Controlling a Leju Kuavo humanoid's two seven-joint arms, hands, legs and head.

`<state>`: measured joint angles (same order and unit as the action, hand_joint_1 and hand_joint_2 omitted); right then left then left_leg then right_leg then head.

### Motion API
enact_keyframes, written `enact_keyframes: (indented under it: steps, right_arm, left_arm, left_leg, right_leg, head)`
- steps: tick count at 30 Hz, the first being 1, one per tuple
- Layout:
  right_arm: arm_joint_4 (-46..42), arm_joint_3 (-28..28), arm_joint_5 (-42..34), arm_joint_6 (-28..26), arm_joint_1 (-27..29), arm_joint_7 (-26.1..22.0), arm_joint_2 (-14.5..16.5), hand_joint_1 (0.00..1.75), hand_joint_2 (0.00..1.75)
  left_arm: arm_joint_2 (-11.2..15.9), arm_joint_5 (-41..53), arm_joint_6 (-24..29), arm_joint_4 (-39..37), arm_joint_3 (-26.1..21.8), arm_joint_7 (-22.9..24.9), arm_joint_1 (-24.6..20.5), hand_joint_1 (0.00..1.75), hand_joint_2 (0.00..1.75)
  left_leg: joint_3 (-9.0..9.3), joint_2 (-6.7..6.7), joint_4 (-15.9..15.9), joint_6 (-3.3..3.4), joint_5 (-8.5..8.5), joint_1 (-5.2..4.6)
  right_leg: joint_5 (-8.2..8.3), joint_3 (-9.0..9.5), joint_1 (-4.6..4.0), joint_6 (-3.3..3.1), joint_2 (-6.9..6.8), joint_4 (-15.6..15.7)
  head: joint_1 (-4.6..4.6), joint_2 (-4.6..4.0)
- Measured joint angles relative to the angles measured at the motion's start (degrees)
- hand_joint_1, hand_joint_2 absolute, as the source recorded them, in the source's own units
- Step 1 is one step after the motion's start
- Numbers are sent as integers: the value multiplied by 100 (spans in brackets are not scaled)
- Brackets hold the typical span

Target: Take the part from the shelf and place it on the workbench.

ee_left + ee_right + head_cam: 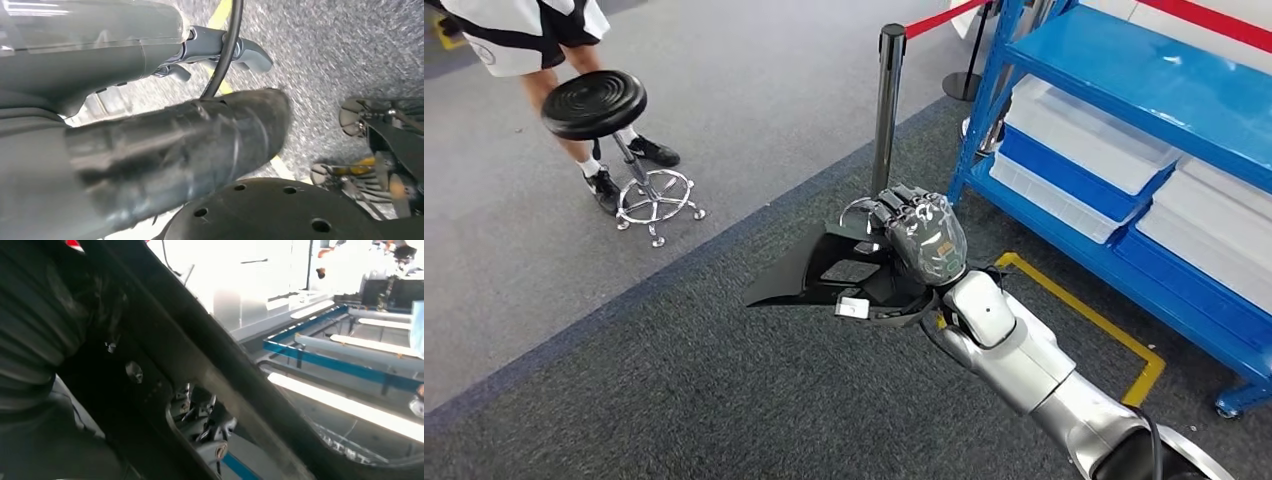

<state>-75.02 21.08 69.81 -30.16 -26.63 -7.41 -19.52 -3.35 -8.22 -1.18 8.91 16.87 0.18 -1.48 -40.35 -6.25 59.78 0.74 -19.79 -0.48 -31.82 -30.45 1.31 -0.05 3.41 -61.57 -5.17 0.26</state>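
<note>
In the head view the right robot hand [921,235] is held out over the dark carpet [674,390], its fingers curled over the edge of a flat black plastic part [824,272] with angular cut-outs and a small white label; the part is gripped and carried in the air, jutting out to the hand's left, clear of the floor. The silver right arm [1024,355] reaches up from the lower right corner. Just beside the hand, to the right, stands the blue shelf [1124,70], its levels holding white bins [1089,130], with a yellow floor marking [1084,315] along its foot. A black stanchion post [888,100] with a red belt [944,18] rises behind the hand. Well apart, on the lighter grey floor, a black round stool [596,103] with a chrome base stands next to a person's legs [554,85]. The right wrist view shows the part [200,360] as a dark bar crossing close before the camera. In the left wrist view the left robot hand [150,145] hangs above the carpet, a thick dark finger and grey thumb in sight; whether it is open or closed cannot be told.
</note>
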Motion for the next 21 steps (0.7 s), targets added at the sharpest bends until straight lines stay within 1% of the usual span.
enact_keyframes:
  steps: [1, 2, 3, 4, 5, 6, 7, 8, 9, 10, 11, 12, 13, 14, 15, 16, 17, 18, 19, 20, 21]
  right_arm:
    - [4, 11, 1, 2, -17, 2, 8, 175, 175]
    - [6, 23, 3, 3, -32, 3, 17, 175, 175]
    - [7, 32, 4, 5, -49, 5, 24, 175, 175]
    - [8, 38, 5, 6, -68, 8, 27, 175, 175]
    - [9, 40, 6, 6, -76, 13, 28, 175, 175]
    - [10, 40, 5, 6, -85, 18, 27, 175, 175]
    - [14, 40, 4, 6, -90, 22, 27, 175, 175]
    - [17, 40, 4, 6, -90, 25, 27, 175, 175]
    - [20, 40, 4, 6, -92, 26, 26, 175, 175]
    - [21, 40, 4, 6, -97, 26, 26, 175, 175]
    - [20, 40, 4, 6, -107, 26, 26, 175, 175]
    - [19, 38, 4, 6, -118, 27, 25, 175, 175]
    - [20, 36, 4, 6, -130, 28, 25, 175, 175]
    - [22, 35, 4, 6, -138, 29, 25, 175, 175]
    - [26, 37, 4, 6, -142, 31, 25, 175, 175]
    - [30, 45, 4, 6, -141, 32, 26, 175, 175]
    - [34, 55, 4, 6, -136, 31, 28, 175, 175]
    - [38, 65, 4, 6, -128, 30, 31, 175, 175]
    - [44, 70, 4, 6, -119, 30, 31, 175, 175]
    - [53, 72, 3, 6, -110, 31, 28, 175, 175]
    - [63, 70, 3, 6, -101, 33, 23, 175, 175]
  left_arm:
    - [7, 0, 1, -1, 0, -3, 14, 0, 0]
    - [11, 0, 2, -1, 0, -3, 21, 0, 0]
    - [14, 1, 2, -2, 0, -4, 25, 0, 0]
    - [16, 0, 1, -2, 0, -3, 23, 0, 0]
    - [11, -1, 0, -2, 0, -3, 15, 0, 0]
    - [8, -1, -1, -2, 0, -3, 13, 0, 0]
    - [4, -2, -2, -2, 0, -2, 12, 0, 0]
    - [1, -2, -2, -2, 0, -3, 10, 0, 0]
    - [-1, -2, -2, -2, 0, -3, 10, 0, 0]
    - [-2, -2, -2, -2, 0, -3, 10, 0, 0]
    - [-2, -2, -1, 0, 0, -3, 6, 0, 0]
    - [-1, -2, 0, 2, 0, -3, -3, 0, 0]
    - [1, -2, 1, 3, 0, -4, -14, 0, 0]
    - [2, -2, 2, 5, 0, -5, -22, 0, 0]
    - [6, -2, 2, 5, 0, -7, -24, 0, 0]
    - [9, -2, 2, 5, 0, -8, -19, 0, 0]
    - [11, -2, 2, 5, 0, -9, -14, 0, 0]
    - [12, -3, 1, 5, 0, -9, -13, 0, 0]
    - [11, -5, -4, 5, 0, -10, -14, 0, 0]
    - [12, -12, -15, 5, -1, -20, -12, 0, 0]
    - [15, -25, -35, 5, -1, -41, -8, 0, 0]
  left_leg:
    - [-34, -40, 2, -32, 37, 10]
    - [-77, -8, 31, -61, -6, 10]
    - [-137, 99, 154, -91, -175, 14]
    - [-210, 255, 384, -121, -446, 26]
    - [-289, 412, 712, -156, -765, 40]
    - [-360, 514, 1088, -190, -1026, 70]
    - [-394, 566, 1415, -217, -1153, 100]
    - [-359, 589, 1613, -239, -1145, 129]
    - [-233, 608, 1623, -254, -1038, 152]
    - [3, 651, 1423, -259, -907, 168]
    - [336, 753, 1057, -251, -840, 174]
    - [691, 870, 601, -235, -866, 155]
    - [971, 966, 205, -204, -936, 125]
    - [1129, 1017, -67, -164, -1002, 83]
    - [1166, 988, -212, -115, -1020, 37]
    - [1134, 927, -264, -49, -964, 20]
    - [1097, 868, -307, 12, -885, 7]
    - [1059, 816, -344, 79, -807, 5]
    - [1010, 762, -375, 136, -733, 10]
    - [944, 712, -378, 178, -677, 0]
    - [868, 649, -372, 214, -628, -13]
  right_leg:
    - [40, -34, 5, -39, -77, 19]
    - [99, -79, 9, -90, -153, 28]
    - [167, -137, 20, -137, -233, 47]
    - [234, -202, 16, -170, -312, 59]
    - [298, -267, 3, -189, -379, 66]
    - [363, -338, -9, -192, -460, 67]
    - [422, -410, -19, -185, -540, 66]
    - [481, -483, -26, -174, -622, 64]
    - [537, -558, -30, -160, -701, 63]
    - [591, -627, -34, -144, -773, 63]
    - [639, -676, -36, -125, -836, 62]
    - [682, -711, -39, -98, -896, 62]
    - [727, -728, -37, -62, -962, 66]
    - [773, -731, -25, -22, -1033, 80]
    - [826, -733, -7, 25, -1110, 103]
    - [870, -738, 19, 75, -1161, 129]
    - [853, -752, 46, 117, -1104, 128]
    - [741, -785, 61, 143, -957, 57]
    - [531, -855, 61, 151, -752, -138]
    - [267, -949, 48, 143, -545, -439]
    - [21, -1061, 25, 126, -420, -817]
  head:
    - [-3, -1]
    - [2, -1]
    - [5, -1]
    - [8, -2]
    - [13, -2]
    - [12, -2]
    - [13, -2]
    - [14, -1]
    - [14, -1]
    - [14, 0]
    - [15, 0]
    - [14, -1]
    - [13, -1]
    - [13, -1]
    - [12, -1]
    - [11, -1]
    - [12, -1]
    - [10, -2]
    - [9, -2]
    - [8, -2]
    - [7, -2]
